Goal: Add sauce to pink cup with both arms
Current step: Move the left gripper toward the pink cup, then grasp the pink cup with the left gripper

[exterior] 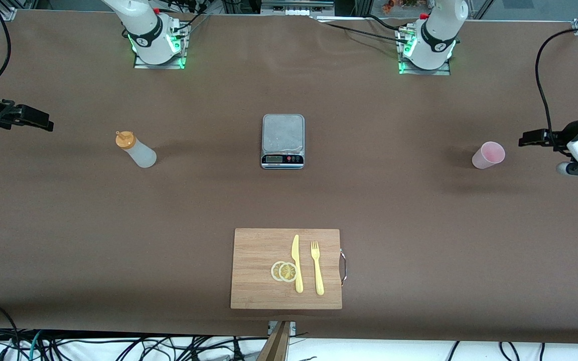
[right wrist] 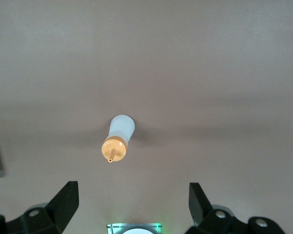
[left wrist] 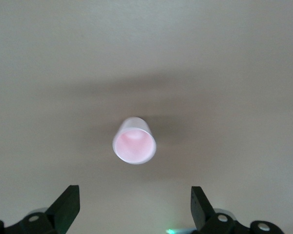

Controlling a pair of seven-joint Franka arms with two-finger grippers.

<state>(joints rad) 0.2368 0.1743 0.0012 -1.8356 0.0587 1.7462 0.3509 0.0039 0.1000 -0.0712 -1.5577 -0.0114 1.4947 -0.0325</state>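
Nothing is being held yet. The sauce (exterior: 136, 149) is standing toward the right arm's end of the table, under the spread-open right gripper (right wrist: 132, 204). The pink cup (exterior: 488, 155) is standing empty toward the left arm's end, under the equally spread left gripper (left wrist: 135, 204). Grasping and squeezing are still being awaited.

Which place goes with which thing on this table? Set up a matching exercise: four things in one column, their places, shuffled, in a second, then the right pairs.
Things:
1. sauce
2. pink cup
3. scale
4. lemon slices

Places:
A. on the cutting board, beside the knife
B. toward the right arm's end of the table
C. mid-table, between the two arm bases
D. toward the left arm's end of the table

Pairs: 1-B, 2-D, 3-C, 4-A
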